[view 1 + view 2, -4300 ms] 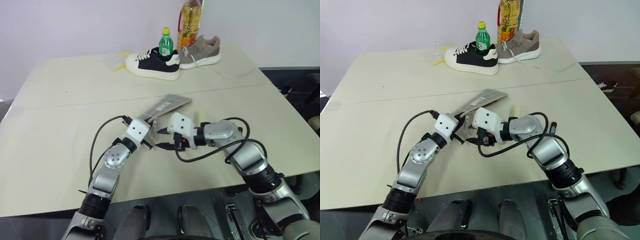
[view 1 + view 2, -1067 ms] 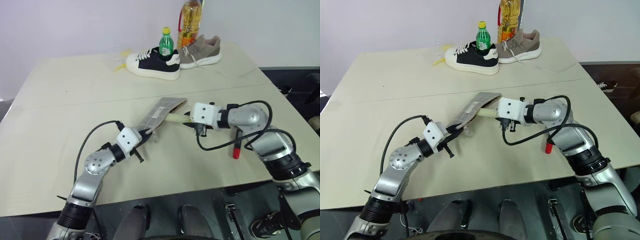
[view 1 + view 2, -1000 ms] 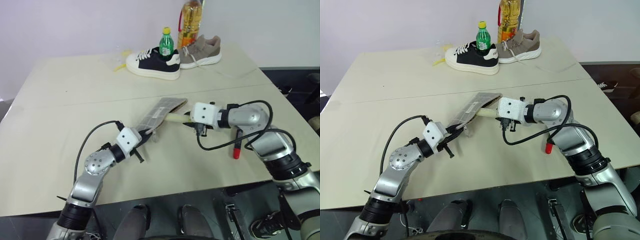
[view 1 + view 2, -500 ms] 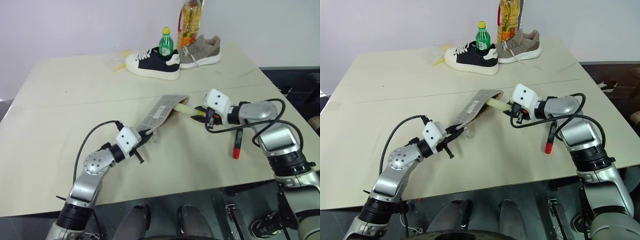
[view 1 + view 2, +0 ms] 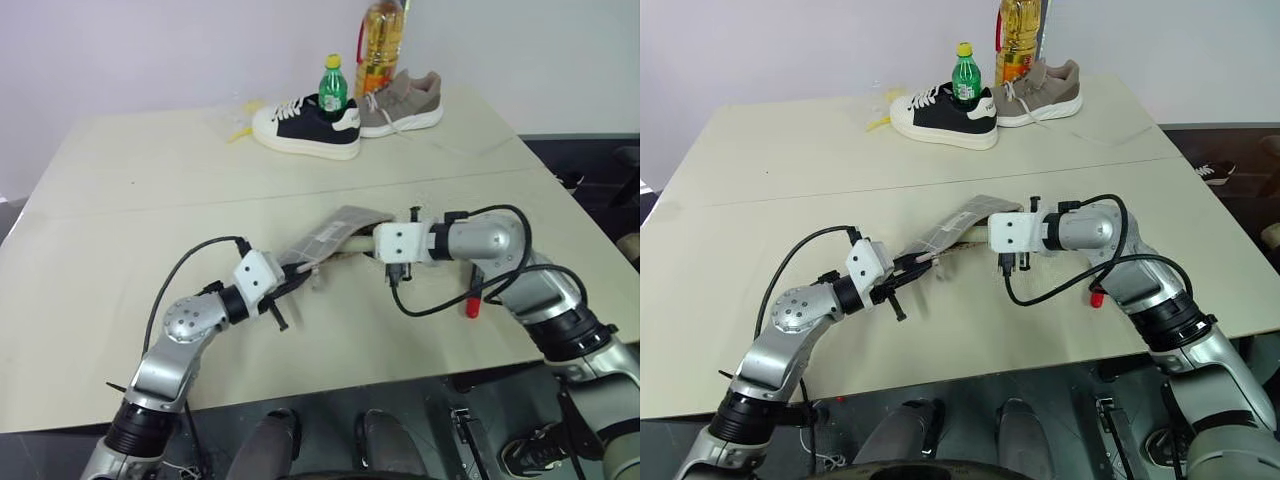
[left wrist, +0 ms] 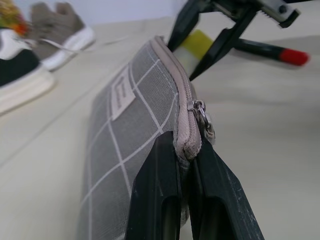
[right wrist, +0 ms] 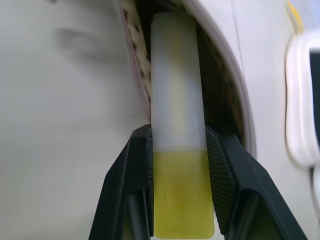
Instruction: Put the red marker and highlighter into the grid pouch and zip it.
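Clamped on the highlighter [image 7: 176, 150] at its yellow cap, the right gripper [image 7: 177, 170] has the pale end just inside the pouch [image 6: 125, 125] mouth, while the left gripper [image 6: 182, 165] pinches the pouch's zipper end. Beyond the right jaws the marker [image 5: 472, 296] lies on the table [image 5: 150, 200], so I judge both insertions and zipping remain.

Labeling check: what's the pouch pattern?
Grey fabric with thin white grid lines on the grid pouch; clearest in the left wrist view.

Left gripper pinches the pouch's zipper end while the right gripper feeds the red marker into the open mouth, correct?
Not quite: the right gripper feeds the highlighter into the grid pouch, as the right wrist view shows. The red marker lies on the table. The left gripper does pinch the zipper end.
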You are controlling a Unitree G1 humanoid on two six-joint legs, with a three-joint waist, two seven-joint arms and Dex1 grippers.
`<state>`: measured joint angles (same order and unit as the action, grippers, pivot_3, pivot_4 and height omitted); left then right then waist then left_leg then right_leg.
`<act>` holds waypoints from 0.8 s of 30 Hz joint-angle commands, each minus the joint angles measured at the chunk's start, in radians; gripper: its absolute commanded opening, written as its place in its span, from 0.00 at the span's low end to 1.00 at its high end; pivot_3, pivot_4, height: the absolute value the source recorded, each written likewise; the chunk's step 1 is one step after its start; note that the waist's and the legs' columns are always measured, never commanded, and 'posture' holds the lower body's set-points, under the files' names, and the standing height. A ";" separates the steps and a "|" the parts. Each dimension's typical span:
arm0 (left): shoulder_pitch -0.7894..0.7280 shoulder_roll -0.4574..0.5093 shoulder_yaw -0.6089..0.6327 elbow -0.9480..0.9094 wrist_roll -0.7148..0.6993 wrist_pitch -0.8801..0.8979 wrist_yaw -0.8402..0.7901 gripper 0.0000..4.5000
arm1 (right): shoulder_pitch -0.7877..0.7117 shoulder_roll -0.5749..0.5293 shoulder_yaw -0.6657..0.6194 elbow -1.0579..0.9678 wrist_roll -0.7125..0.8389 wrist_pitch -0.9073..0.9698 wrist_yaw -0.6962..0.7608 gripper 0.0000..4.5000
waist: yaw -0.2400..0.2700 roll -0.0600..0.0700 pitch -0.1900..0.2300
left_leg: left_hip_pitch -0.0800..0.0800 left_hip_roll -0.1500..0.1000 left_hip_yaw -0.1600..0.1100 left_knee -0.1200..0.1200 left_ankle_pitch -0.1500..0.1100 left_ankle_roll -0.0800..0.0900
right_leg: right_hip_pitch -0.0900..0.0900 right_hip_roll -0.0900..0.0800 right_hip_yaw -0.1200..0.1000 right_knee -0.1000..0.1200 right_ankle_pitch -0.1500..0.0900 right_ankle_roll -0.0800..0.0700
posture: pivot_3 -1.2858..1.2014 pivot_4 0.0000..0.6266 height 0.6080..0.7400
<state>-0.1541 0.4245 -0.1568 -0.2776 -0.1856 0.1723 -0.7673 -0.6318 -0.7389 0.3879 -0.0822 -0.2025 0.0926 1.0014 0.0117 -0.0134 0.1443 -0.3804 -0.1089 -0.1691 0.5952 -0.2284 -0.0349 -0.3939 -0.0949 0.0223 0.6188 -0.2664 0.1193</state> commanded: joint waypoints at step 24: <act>-0.154 -0.104 -0.036 0.243 0.045 -0.182 0.033 0.00 | 0.246 -0.055 -0.596 -0.391 0.474 0.895 -0.157 0.83 | 0.006 -0.001 -0.001 | -0.001 0.000 0.000 0.002 0.000 0.001 | 0.001 -0.002 0.000 -0.002 0.000 -0.001 | 0.52 0.24 1.00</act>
<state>-0.2919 0.3283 -0.1908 -0.0384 -0.1439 0.0269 -0.7354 -0.3886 -0.7998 -0.1649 -0.4624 0.2844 0.9187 0.9178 0.0176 -0.0146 0.1436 -0.3817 -0.1090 -0.1690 0.5967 -0.2288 -0.0342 -0.3931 -0.0970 0.0221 0.6169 -0.2661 0.1182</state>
